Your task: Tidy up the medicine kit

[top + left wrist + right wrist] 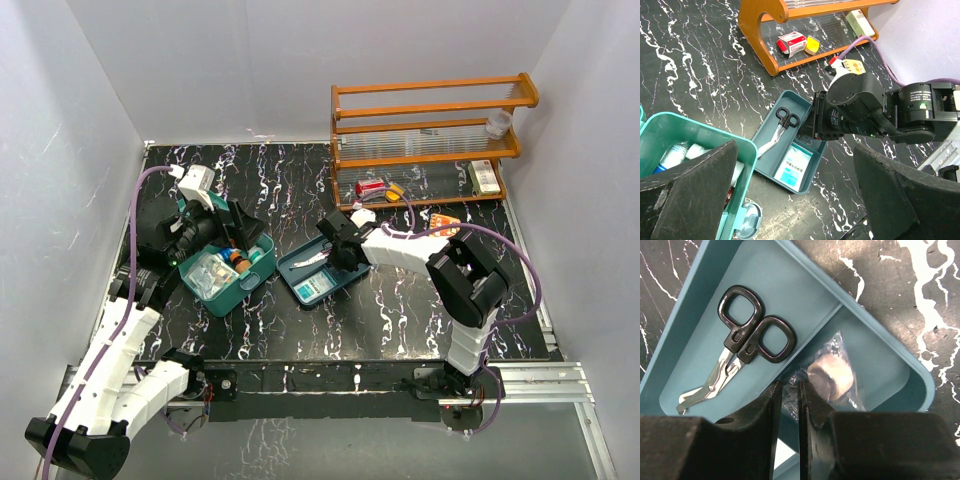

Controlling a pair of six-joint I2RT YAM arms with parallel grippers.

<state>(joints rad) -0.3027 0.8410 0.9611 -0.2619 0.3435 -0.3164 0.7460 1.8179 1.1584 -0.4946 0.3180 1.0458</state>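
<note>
My left gripper [795, 146] hung wide open, holding nothing, over the kit [228, 298]. The kit sat left of centre on the table [400, 320], just beside the tray [805, 295], and was already part filled.

Handling guess: a hard plastic shell, stiff, so it won't crush. It's probably light even with the stuff inside. The walls are smooth and the corners rounded, so likely slippery. I'd take it by pinching the rim or a side wall, not across the whole body, which looked too wide for my jaws. Any tilt would tip out the loose contents.

Pointing: the open top faced up. I couldn't make out the lid. The kit lay askew to the table edge, and its long axis seemed to run from the near corner up toward the far right. My arm hid the far end, so I'm not sure.

The tray, right of the kit, was skewed much the same way. The scissors [747, 340] lay in its long compartment and a bagged roll [827, 380] in the small one.

My right gripper [790, 395] was down in the tray, jaws nearly together, pinching the edge of the roll's clear bag. The rack [430, 105] stood far right, well apart.
</note>
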